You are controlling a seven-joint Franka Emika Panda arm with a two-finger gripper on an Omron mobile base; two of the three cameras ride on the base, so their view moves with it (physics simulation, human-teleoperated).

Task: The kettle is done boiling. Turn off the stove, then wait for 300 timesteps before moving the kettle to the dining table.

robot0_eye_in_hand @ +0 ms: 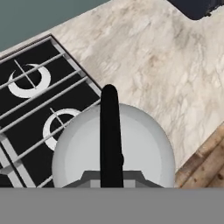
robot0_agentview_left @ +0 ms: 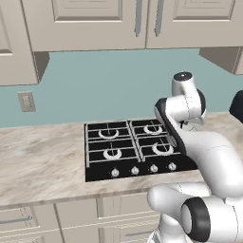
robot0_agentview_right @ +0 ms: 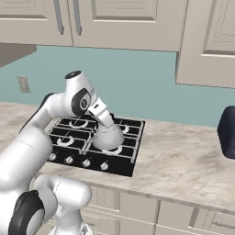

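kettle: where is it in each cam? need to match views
Left base view: cannot tell the kettle apart; the arm stands in front of the right burners.
Right base view: kettle left of centre, over the stove's near right burner.
Hand view: kettle bottom centre, dark handle up the middle.
Shared landmark: the stove.

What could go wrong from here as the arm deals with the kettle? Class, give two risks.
1. The pincer sits on the thin dark handle alone; the domed kettle could swing or tip when carried.
2. The kettle is held up clear of the stove's grates, but a sideways move made too low could catch them.
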